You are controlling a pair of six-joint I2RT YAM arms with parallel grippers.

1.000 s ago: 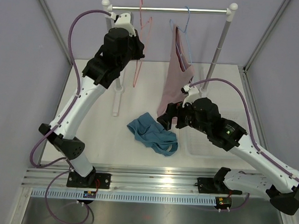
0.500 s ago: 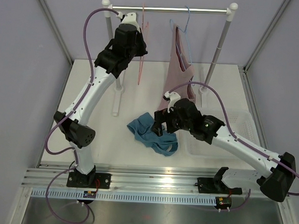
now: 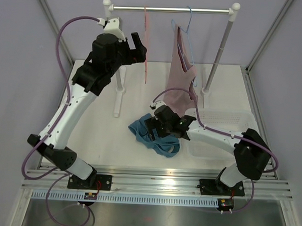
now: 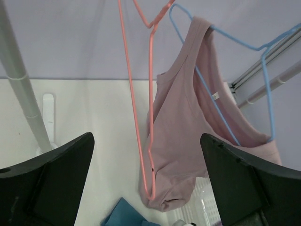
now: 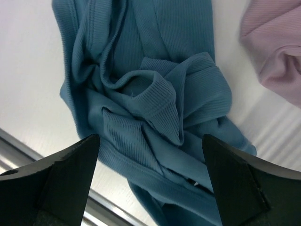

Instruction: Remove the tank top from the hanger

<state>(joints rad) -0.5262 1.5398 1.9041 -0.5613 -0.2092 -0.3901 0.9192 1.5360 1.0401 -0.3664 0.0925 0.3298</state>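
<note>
The teal-blue tank top (image 3: 153, 137) lies crumpled on the white table, off any hanger; it fills the right wrist view (image 5: 150, 103). My right gripper (image 3: 150, 129) hovers just above it, open, fingers either side of the heap (image 5: 150, 183), not touching the cloth. The thin pink hanger (image 3: 145, 57) hangs bare and straight from the rail (image 3: 170, 10). In the left wrist view the hanger (image 4: 140, 117) dangles ahead of my left gripper (image 4: 148, 188), which is open wide and holds nothing. My left gripper (image 3: 140, 49) sits just left of the hanger.
A dusty-pink tank top (image 3: 180, 79) hangs on a light-blue hanger (image 3: 189, 24) at the right of the rail. White rack posts (image 3: 220, 51) stand on both sides. A clear plastic bin (image 3: 225, 129) sits at the right, by the right arm.
My left gripper opened, let go of the pink hanger and drew back to the left; the hanger swung to hang straight. My right gripper moved left and down over the teal top, staying open.
</note>
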